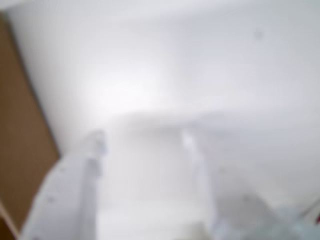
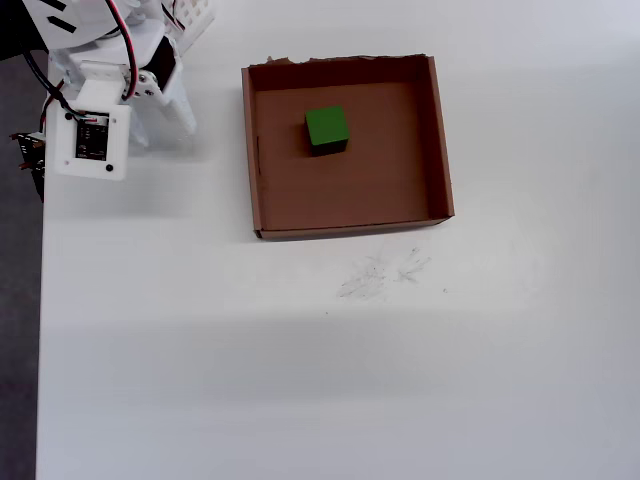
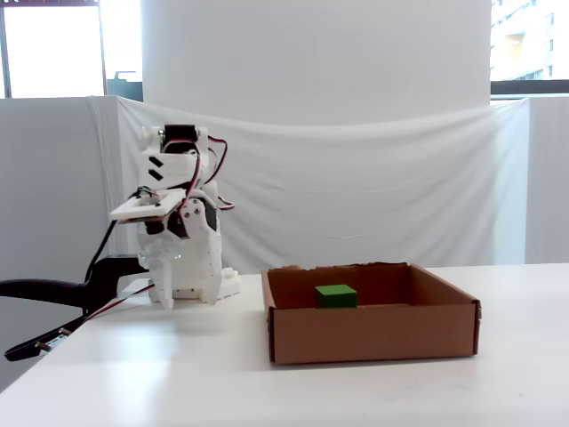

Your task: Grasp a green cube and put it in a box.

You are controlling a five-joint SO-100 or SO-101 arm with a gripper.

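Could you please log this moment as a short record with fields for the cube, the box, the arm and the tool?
cube: green cube lies inside the box, toward its far side in the overhead view, touching no wall
box: brown cardboard box on the white table, ragged top edge
arm: folded back at its base, left of the box in the overhead view
tool: tool empty, jaws apart in the blurred wrist view
task state: cube already in box

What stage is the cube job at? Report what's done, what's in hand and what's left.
Done: the green cube sits on the floor of the box, toward its far, ragged edge in the overhead view. In hand: nothing; the gripper is open and empty over bare table, the arm folded back left of the box. Left: nothing visible.
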